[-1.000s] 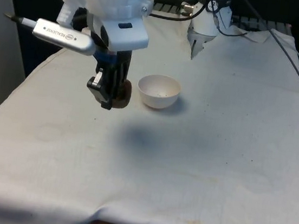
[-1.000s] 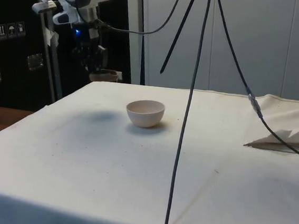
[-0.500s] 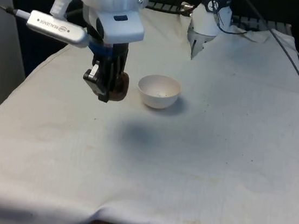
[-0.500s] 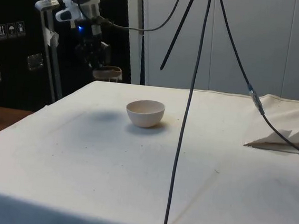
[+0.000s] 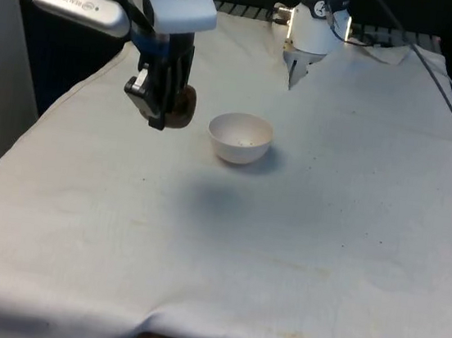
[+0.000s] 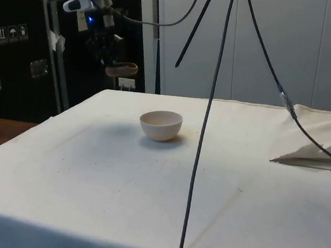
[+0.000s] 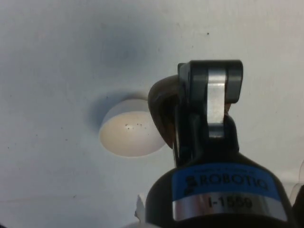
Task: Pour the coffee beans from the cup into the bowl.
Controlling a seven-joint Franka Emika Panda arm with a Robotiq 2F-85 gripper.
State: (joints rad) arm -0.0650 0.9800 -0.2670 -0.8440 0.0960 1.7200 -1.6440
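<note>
The gripper (image 5: 160,111) grips the brown cup (image 5: 180,109) by its rim, holding it off the cloth (image 5: 299,244). The white bowl (image 5: 240,138) rests lower, just beside the gripper.

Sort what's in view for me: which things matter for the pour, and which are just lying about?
For the job:
- brown cup, held in the hand above the table
- white bowl, standing on the cloth

Just lying about:
- black cable hanging across the side view
- folded cloth at the table's edge
</note>
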